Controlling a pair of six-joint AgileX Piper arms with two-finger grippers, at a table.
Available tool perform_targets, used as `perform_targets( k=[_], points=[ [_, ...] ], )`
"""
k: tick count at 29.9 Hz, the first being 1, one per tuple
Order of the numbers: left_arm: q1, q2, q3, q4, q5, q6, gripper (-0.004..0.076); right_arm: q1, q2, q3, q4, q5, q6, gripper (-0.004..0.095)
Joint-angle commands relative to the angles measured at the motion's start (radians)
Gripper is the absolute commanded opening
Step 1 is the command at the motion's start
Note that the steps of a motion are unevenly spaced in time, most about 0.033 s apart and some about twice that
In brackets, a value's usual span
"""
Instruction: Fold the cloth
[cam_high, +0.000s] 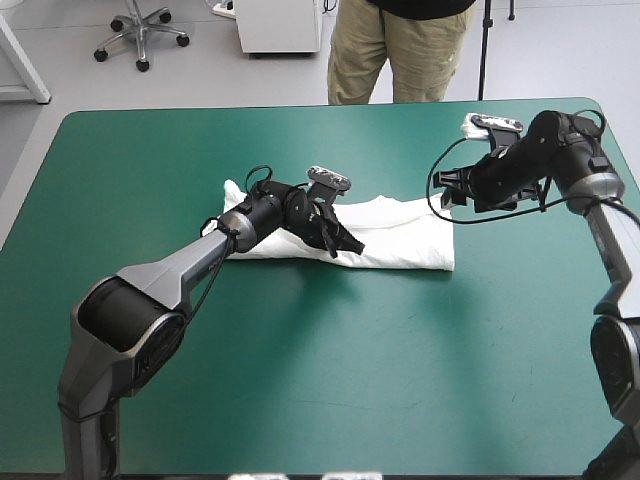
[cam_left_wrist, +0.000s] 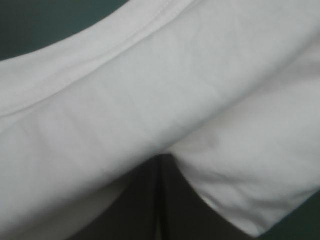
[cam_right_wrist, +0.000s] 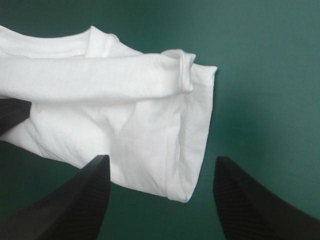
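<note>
T-shirt (cam_high: 400, 235) folded; left tool (cam_high: 353, 246) resting on it; right tool (cam_high: 444, 197) released above its right edge.

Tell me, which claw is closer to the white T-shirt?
Left. The left claw is shut and rests on the T-shirt near its middle; the right claw is open, off the T-shirt's end, not touching it.
</note>
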Motion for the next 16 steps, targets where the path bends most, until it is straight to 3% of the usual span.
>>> perform_targets(
  k=[1, 16],
  points=[
    [-0.006, -0.029, -0.019, -0.03, -0.018, -0.002, -0.0009, -0.013, 0.004, -0.009, 0.035, -0.009, -0.025, 0.0609],
    [-0.006, -0.029, -0.019, -0.026, 0.02, 0.001, -0.0009, -0.013, 0.197, -0.009, 0.084, -0.009, -0.05, 0.0608]
  ],
)
